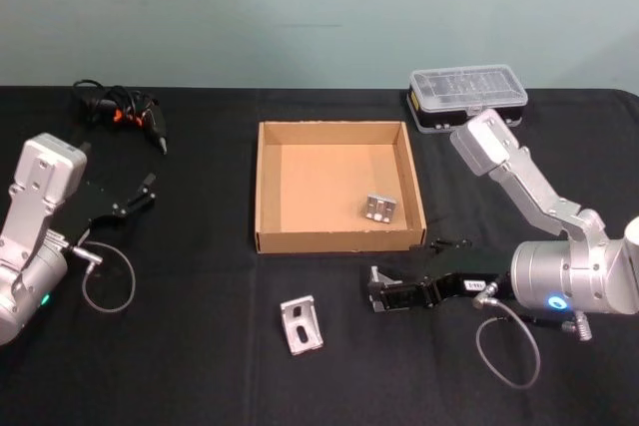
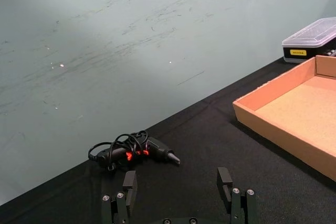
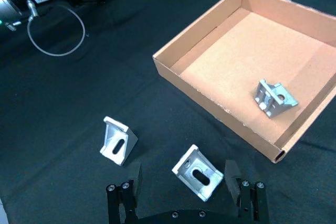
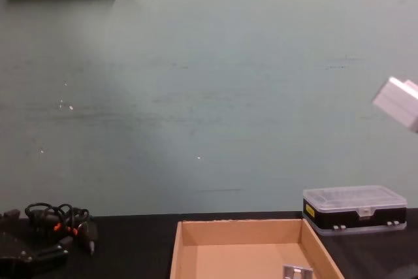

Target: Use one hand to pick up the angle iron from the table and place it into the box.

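One angle iron sits between the right hand's spread fingers, second angle iron beside, box beyond

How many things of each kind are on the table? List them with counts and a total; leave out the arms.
Angle irons: 3
Cardboard box: 1
Plastic case: 1
Corded black tool: 1
Total: 6

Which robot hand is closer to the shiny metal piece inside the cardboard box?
The right. The right gripper sits just outside the box's front wall, close to the angle iron inside. The left gripper is away past the box's left wall.
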